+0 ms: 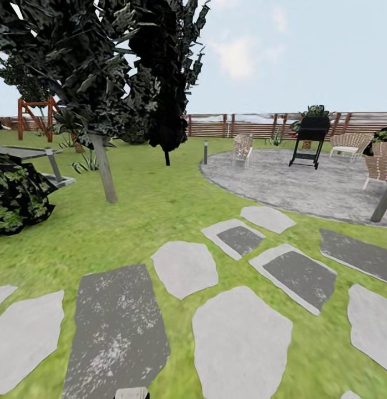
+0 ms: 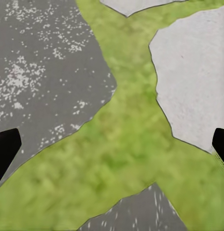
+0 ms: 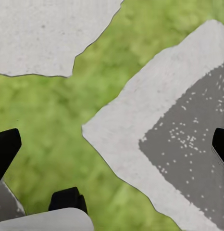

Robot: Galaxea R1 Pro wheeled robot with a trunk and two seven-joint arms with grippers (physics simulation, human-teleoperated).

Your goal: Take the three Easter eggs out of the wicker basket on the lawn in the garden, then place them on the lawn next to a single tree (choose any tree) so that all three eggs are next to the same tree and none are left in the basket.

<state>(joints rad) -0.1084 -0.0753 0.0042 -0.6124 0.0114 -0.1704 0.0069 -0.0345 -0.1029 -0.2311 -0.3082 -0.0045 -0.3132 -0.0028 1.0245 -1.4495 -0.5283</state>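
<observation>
1. Nearest, grey stepping stones (image 1: 118,332) set in the lawn (image 1: 160,210) are seen; both grippers hang over them.
2. The left gripper (image 2: 112,147) and right gripper (image 3: 112,147) are spread wide, fingers (image 2: 6,149) empty.
3. Neither eggs nor basket can be found here, so which arm is nearer cannot be judged.
4. Farther left, a pale-trunked tree (image 1: 103,166) stands on grass, its crown cut off.
5. Beyond, a paved patio (image 1: 293,183) and fence (image 1: 243,124) are blurred.
</observation>
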